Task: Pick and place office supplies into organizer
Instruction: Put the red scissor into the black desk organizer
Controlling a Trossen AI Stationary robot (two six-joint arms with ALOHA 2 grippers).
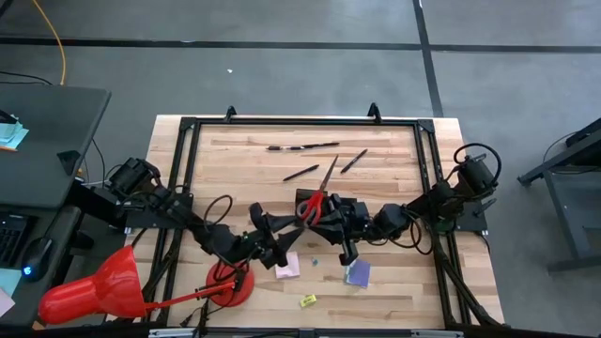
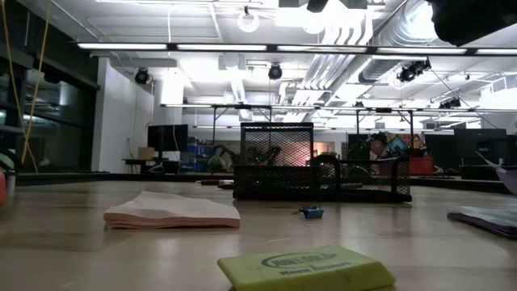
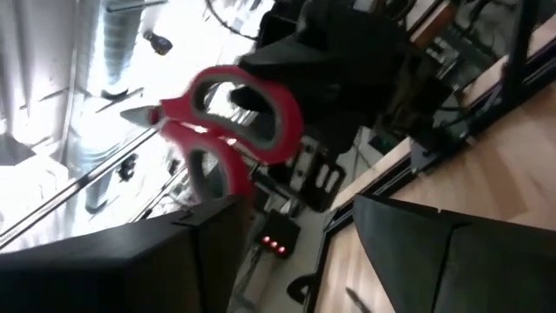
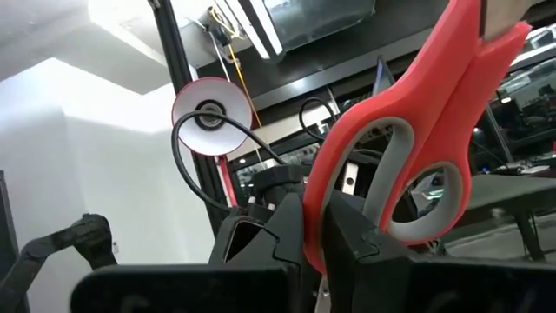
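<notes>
From above, the right claw [image 1: 324,212] sits near the middle of the worktop [image 1: 394,286], pinched onto the red handles of the scissors [image 1: 317,199], whose blades point toward the far edge. The left claw [image 1: 274,246] is just beside it, fingers spread with nothing between them. The organizer [image 1: 340,208] is mostly hidden beneath the right arm. A pink pad [image 1: 287,266] lies by the left claw, a purple pad [image 1: 357,273] under the right arm, a yellow eraser [image 1: 307,300] near the front edge, and dark pens [image 1: 302,146] lie toward the far side.

At worktop level, the black mesh organizer [image 2: 319,172] stands behind the pink pad [image 2: 171,211], with the yellow eraser [image 2: 307,267] closest.

The left wrist camera shows the scissors [image 3: 230,130] raised ahead of its spread fingers [image 3: 434,252].

The right wrist camera shows the scissors [image 4: 408,148] clamped between its own fingers [image 4: 373,261].
</notes>
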